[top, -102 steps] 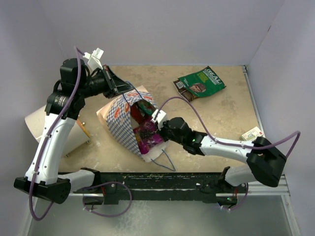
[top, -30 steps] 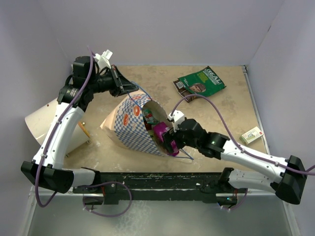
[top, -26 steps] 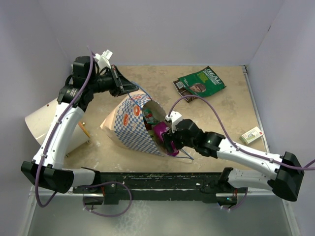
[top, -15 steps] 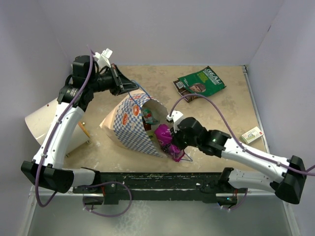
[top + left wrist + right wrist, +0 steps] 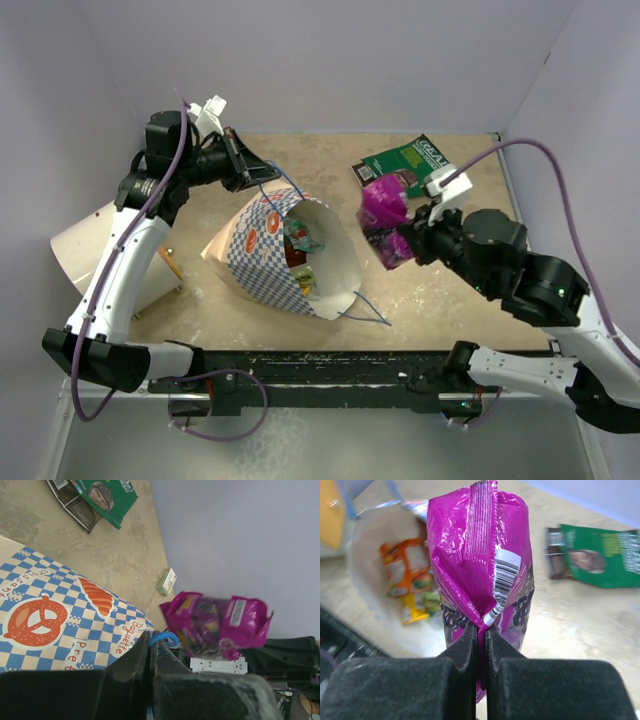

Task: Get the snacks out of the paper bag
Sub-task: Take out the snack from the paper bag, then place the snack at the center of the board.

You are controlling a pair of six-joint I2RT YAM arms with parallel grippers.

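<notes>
- Top external: high above and behind the arm bases, looking down and forward; the farthest view, taking in the whole worktop [image 5: 320,160], the paper bag [image 5: 250,240] and both arms.
- Left wrist: looks along the left claw [image 5: 150,636], close over the bag's checked outer side, across the worktop toward the right-hand wall.
- Right wrist: looks down past the right claw [image 5: 480,631]; the purple packet [image 5: 480,555] fills its middle at close range.
- All three share the purple packet and the green packet [image 5: 415,165] on the worktop; the bag's cream inside shows in the top and right wrist views.
</notes>
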